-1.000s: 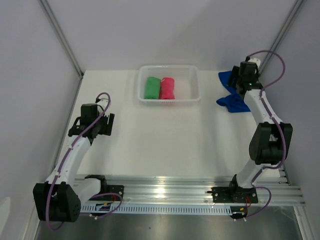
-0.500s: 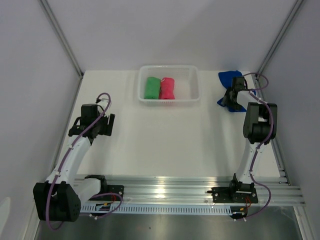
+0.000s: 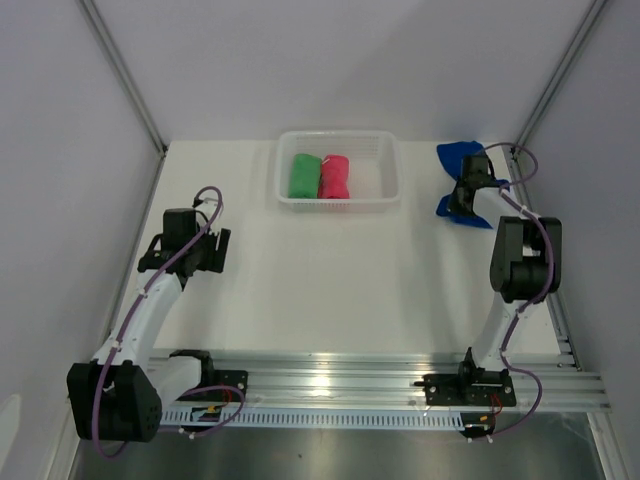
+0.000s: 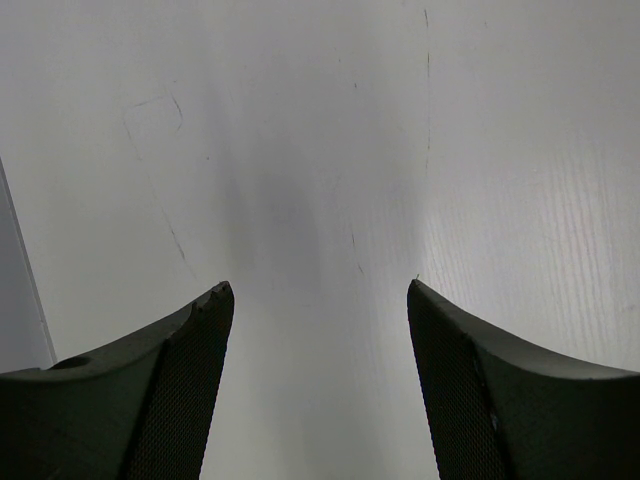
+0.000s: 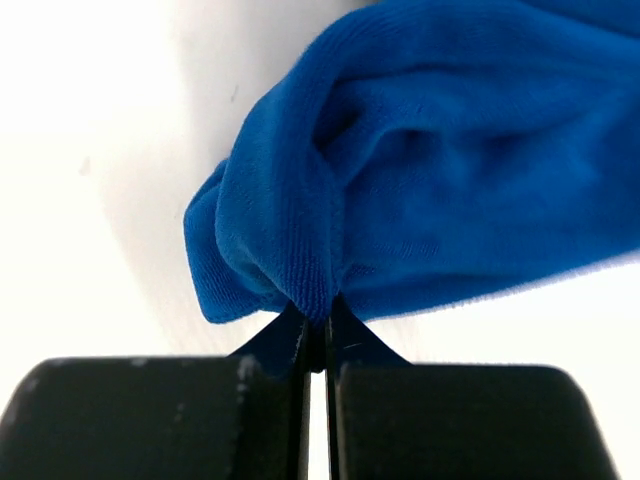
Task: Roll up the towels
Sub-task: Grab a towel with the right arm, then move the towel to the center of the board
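Two arms are shown. The right arm point(image 3: 522, 262) is stretched toward the far right corner of the white table point(image 3: 330, 280), elbow raised. Its right gripper point(image 5: 325, 325) is pinched tight on a fold of the crumpled royal blue microfibre towel point(image 5: 450, 150) lying there. The left gripper point(image 4: 320, 290) is held over the table's left side, fingers spread, grasping nothing. The rolled green towel point(image 3: 303, 175) and rolled pink-red towel point(image 3: 335, 176) are seen side by side in the white slotted plastic basket point(image 3: 338, 134).

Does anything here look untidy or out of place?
The blue towel lies crumpled at the far right, outside the white basket where the green towel and pink towel sit rolled. The right gripper pinches its fold.
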Tool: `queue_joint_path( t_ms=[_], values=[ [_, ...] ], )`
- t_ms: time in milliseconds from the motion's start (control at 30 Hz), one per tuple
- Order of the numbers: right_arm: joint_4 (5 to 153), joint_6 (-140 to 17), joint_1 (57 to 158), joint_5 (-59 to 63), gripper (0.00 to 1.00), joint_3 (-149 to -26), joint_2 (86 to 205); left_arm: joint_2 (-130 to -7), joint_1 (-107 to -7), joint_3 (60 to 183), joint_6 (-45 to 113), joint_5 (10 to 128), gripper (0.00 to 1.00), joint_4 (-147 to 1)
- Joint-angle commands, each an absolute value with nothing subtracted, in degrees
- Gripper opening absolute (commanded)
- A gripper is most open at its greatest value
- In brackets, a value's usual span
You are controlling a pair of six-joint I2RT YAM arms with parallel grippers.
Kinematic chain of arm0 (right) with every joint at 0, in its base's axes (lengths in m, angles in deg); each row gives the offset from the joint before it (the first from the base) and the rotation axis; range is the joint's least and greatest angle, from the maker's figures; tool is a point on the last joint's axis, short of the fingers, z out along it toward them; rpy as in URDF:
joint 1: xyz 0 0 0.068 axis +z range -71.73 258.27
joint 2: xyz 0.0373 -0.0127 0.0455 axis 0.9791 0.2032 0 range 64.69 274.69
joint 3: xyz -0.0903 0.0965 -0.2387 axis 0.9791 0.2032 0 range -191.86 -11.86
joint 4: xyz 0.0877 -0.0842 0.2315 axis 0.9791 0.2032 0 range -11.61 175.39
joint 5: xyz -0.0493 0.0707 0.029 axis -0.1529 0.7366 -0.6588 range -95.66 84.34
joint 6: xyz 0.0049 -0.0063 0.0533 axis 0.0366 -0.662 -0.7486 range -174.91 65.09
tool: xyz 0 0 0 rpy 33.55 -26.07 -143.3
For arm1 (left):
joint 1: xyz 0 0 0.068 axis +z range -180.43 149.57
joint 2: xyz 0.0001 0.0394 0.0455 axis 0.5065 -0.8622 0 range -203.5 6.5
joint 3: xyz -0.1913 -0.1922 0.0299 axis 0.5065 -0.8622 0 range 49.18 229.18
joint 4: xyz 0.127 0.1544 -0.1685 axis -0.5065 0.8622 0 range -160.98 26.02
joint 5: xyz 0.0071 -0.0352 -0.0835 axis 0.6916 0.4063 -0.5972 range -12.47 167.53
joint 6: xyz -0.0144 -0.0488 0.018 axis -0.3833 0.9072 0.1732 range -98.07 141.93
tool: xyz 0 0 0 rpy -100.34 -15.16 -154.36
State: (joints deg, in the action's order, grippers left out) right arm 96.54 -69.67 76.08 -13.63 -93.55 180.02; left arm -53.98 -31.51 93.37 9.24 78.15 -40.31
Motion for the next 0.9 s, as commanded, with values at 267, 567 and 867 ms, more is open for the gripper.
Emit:
queue_joint_path(
  t_ms=[267,567,867],
  values=[
    [97.62,-68.62,98.45,-33.07,0.00,-76.55,135.46,-50.19,-30.87,94.80,8.22,72.61,0.73,-38.64],
    [106.07,-61.33,119.39,-21.87,0.00,-86.82,130.16,-44.13,-30.78,96.11,6.99,72.25,0.74,-36.18],
    [90.17,-61.50,137.68,5.11,0.00,-94.27,141.83,-41.49,-30.61,95.94,6.20,73.75,0.75,-34.51]
  ],
)
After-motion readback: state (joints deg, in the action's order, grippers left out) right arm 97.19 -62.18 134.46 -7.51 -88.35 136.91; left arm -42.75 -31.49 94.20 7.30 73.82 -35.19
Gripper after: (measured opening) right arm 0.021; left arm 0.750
